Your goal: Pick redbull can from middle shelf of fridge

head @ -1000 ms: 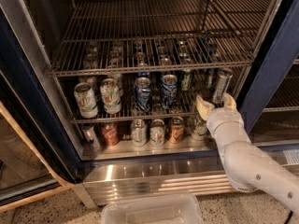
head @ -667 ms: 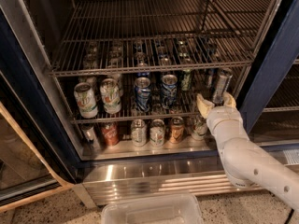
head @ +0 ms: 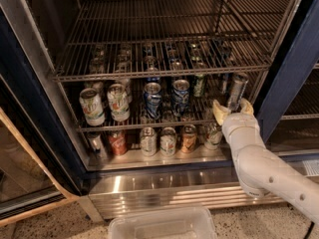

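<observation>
The redbull can (head: pixel 237 90) is slim and silver-grey and stands at the right end of the middle shelf (head: pixel 164 123), a dark wire rack in the fridge (head: pixel 45 91). My gripper (head: pixel 233 109) is at the shelf's front right, right below and in front of the can. Its yellowish fingers (head: pixel 219 111) are spread, one on each side of the can's base. They stand apart from the can. The white arm reaches in from the lower right.
White-and-green cans (head: pixel 92 106) and blue-and-silver cans (head: pixel 152 99) share the middle shelf. Several cans (head: pixel 168 141) stand on the pale floor panel below. A wire rack (head: pixel 164 63) lies above. A clear plastic bin (head: pixel 162 224) sits on the floor in front. The blue door frame (head: pixel 291 68) is at right.
</observation>
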Tool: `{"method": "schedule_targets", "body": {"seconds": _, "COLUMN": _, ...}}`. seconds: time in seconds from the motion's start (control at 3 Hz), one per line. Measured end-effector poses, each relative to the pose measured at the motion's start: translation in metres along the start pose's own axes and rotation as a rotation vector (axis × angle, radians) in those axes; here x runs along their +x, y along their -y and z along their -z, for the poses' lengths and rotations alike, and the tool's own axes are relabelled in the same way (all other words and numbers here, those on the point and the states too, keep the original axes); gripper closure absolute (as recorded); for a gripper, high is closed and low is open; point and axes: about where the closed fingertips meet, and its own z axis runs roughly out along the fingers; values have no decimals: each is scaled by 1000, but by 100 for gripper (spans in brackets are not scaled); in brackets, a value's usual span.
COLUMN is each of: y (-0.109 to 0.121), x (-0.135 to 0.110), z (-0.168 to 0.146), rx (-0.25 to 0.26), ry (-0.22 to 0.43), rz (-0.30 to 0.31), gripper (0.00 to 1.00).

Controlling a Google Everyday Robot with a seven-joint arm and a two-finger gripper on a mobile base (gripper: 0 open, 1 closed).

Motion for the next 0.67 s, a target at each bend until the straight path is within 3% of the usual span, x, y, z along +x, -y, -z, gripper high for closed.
{"method": "schedule_targets", "body": {"seconds": 0.67, "y": 7, "x": -1, "z": 1, "rx": 43, "ry": 35, "rz": -28, "gripper": 42}}
